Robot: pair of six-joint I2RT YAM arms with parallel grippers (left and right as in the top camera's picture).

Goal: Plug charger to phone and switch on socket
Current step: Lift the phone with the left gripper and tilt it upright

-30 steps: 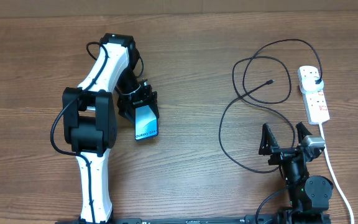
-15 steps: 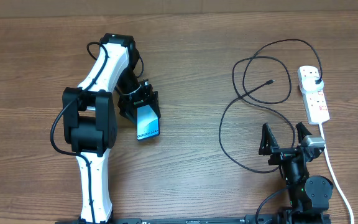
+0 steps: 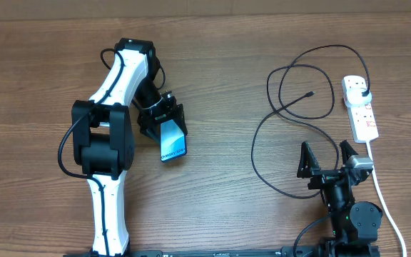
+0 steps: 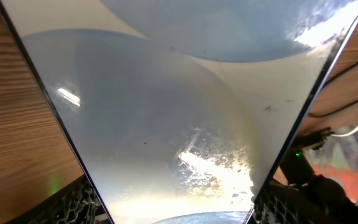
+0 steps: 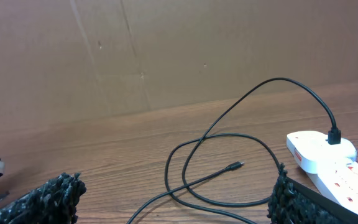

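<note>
Your left pincer [image 3: 164,127] is clamped on the phone [image 3: 173,141], which it holds tilted over the left half of the bench [image 3: 220,207]; in the left wrist view the screen fills the frame between the fingers. Your right pincer [image 3: 327,158] sits spread apart and empty at the near right edge. The charger [image 3: 254,150] lies in loose loops just ahead of it. Its connector tip [image 3: 310,93] lies free on the bench, and its plug head [image 3: 363,93] is seated in the socket [image 3: 364,118] at far right.
</note>
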